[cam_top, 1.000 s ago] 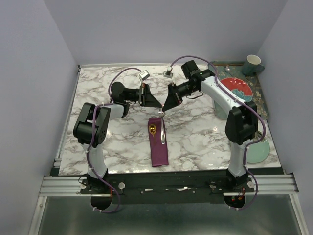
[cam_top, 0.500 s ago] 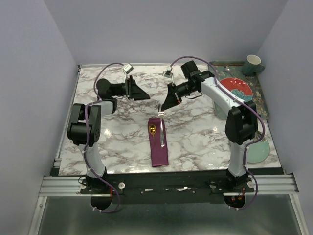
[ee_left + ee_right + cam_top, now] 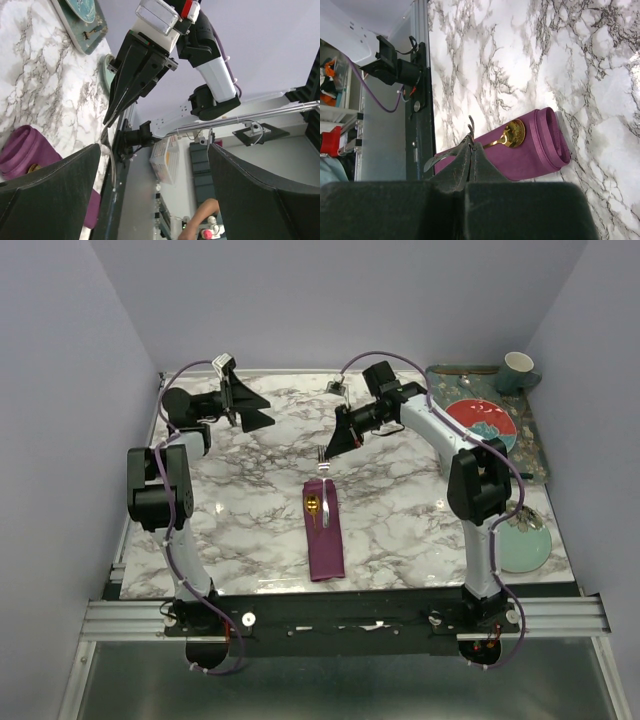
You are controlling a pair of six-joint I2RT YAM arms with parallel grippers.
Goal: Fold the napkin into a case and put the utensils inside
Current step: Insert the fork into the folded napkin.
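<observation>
Marble tabletop (image 3: 400, 510) under the right gripper (image 3: 331, 447), pinched shut on the fork (image 3: 322, 454). Best to lower it slowly, aligned with the case (image 3: 325, 535) below, beside the spoon (image 3: 313, 504). The left gripper (image 3: 262, 412) gapes wide, empty.

Long narrow satin case (image 3: 325, 545): shiny plum-purple. Slim metal spoon (image 3: 313, 504): gold. Slim metal fork (image 3: 322, 453): silver. Marble tabletop (image 3: 400, 510): white, grey-black veining. Round plate (image 3: 527, 548): pale green. Round dish (image 3: 482, 420): red, teal motif. Ceramic mug (image 3: 518, 370): teal.

left tool (image 3: 262, 411): jaws wide | right tool (image 3: 330, 447): seemingly pinched shut
</observation>
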